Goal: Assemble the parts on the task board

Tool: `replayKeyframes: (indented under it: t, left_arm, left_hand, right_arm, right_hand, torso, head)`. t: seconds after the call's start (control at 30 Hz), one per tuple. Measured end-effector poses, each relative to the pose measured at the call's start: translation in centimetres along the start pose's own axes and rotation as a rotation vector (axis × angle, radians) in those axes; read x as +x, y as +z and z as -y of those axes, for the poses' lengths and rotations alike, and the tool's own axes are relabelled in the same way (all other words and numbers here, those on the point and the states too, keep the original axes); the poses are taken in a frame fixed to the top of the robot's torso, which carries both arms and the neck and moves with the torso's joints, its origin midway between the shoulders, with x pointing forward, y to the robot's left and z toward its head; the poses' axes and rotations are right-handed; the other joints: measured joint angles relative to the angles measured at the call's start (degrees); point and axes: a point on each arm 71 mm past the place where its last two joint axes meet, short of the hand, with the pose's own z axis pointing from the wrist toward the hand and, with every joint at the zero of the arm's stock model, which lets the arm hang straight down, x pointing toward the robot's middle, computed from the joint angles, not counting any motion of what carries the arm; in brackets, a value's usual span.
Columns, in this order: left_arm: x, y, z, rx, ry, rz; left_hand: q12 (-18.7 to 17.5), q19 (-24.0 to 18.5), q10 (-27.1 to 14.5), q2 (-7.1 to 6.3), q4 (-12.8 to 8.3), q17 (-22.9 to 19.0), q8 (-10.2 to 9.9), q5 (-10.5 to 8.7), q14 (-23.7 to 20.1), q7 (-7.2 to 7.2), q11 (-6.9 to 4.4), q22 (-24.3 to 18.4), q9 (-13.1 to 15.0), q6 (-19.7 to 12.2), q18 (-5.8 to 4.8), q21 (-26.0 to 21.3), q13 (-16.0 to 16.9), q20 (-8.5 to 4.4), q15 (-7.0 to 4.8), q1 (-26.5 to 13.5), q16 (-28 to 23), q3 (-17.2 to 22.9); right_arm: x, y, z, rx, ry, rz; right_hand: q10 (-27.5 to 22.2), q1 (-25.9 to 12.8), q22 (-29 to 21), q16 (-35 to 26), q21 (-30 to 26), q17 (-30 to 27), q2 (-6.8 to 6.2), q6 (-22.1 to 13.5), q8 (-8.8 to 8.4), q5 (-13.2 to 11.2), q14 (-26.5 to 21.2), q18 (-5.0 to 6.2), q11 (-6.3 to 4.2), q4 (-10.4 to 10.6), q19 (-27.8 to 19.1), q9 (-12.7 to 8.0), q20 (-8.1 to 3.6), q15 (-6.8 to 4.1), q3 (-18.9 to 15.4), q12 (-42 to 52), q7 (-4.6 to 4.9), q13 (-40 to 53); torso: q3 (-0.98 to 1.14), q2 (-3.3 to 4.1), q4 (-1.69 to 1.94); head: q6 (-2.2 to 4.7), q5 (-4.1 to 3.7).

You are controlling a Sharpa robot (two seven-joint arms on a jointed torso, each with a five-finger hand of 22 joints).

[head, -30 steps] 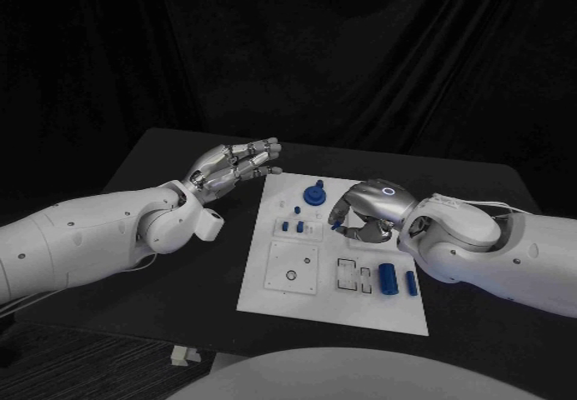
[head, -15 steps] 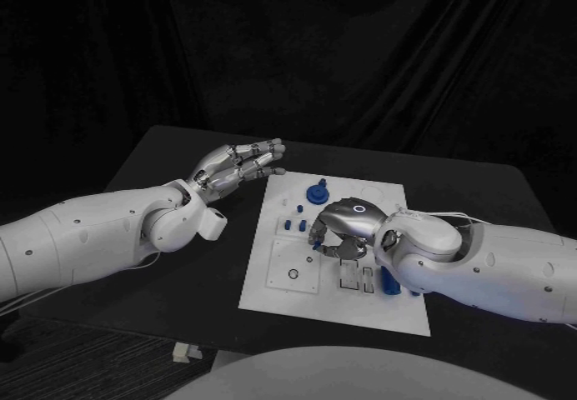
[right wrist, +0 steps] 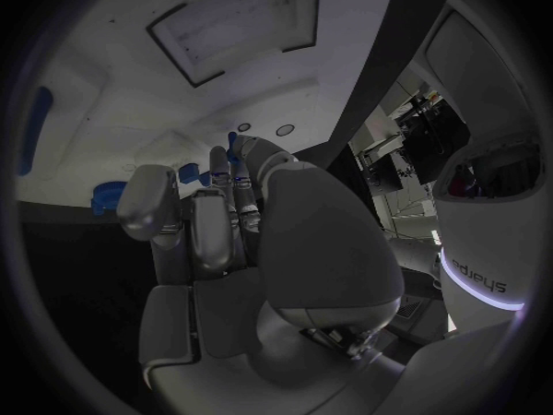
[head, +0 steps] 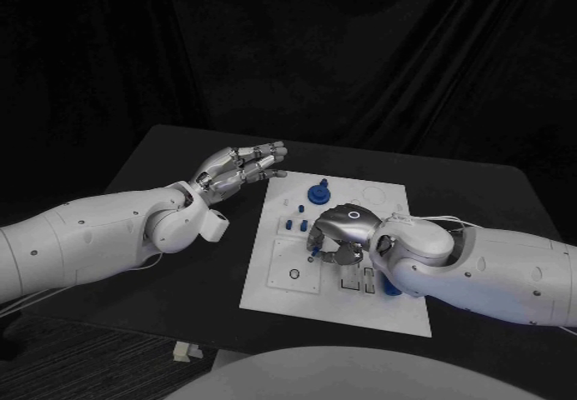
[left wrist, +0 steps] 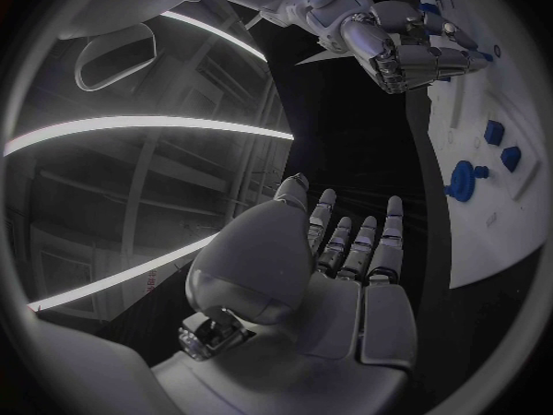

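The white task board (head: pixel 286 293) lies mid-table. A blue knob (head: pixel 316 194) stands near its far edge, with three small blue pieces (head: pixel 293 225) below it. My right hand (head: pixel 339 233) hovers low over the board's middle with its fingers curled downward. A sliver of a blue part (right wrist: pixel 235 161) shows pinched between those fingers. A blue cylinder (head: pixel 391 288) peeks out from under my right forearm. My left hand (head: pixel 241 171) floats open beside the board's far left corner, fingers stretched out and holding nothing. The left wrist view shows the knob (left wrist: pixel 464 180) and my right hand (left wrist: pixel 404 51).
Recessed slots (head: pixel 294 277) sit in the board's near part, right of the middle. The black table (head: pixel 157 167) stretches out on both sides of the board. My right forearm (head: pixel 481 267) covers part of the board's right edge.
My right hand has moved from the board's right side toward its middle left and dropped lower, fingers still curled. The left hand has stayed where it was.
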Motion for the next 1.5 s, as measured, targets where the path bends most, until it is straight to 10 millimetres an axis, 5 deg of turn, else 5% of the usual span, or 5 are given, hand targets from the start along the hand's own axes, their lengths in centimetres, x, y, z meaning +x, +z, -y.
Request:
replayKeyframes:
  t: [0.5,1.5]
  left_arm:
    - [0.0,0.0,-0.1,-0.002,-0.002,-0.003]
    - [0.2,0.2,-0.2,-0.007,-0.008,-0.011]
  left_hand:
    - [0.0,0.0,0.0,0.0,0.0,0.0,0.0,0.0,0.0,0.0,0.0,-0.07,-0.01,0.0,0.01,0.0,-0.01,0.0,0.0,0.0,0.0,0.0]
    - [0.0,0.0,0.0,0.0,-0.16,-0.05,0.0,0.0,0.01,0.0,0.0,-0.19,-0.05,0.0,0.01,0.0,-0.02,0.0,0.0,0.0,0.0,0.16]
  right_arm:
    - [0.3,0.1,-0.4,-0.013,-0.018,-0.003]
    - [0.5,0.4,-1.2,-0.034,-0.017,-0.009]
  right_hand:
    - [0.2,0.0,0.0,0.0,0.0,0.0,0.0,-0.01,-0.06,-0.02,0.0,0.0,0.21,0.0,0.0,-0.03,0.0,0.0,0.0,-0.01,0.0,-0.15]
    - [0.43,-0.01,0.0,0.0,0.0,-0.05,-0.01,-0.01,-0.23,-0.11,0.0,0.0,0.0,0.0,0.0,-0.08,0.0,0.0,0.0,-0.12,-0.01,-0.11]
  torso:
    - [0.05,0.01,-0.1]
    - [0.03,-0.03,-0.09]
  head:
    - [0.03,0.55]
    - [0.03,0.18]
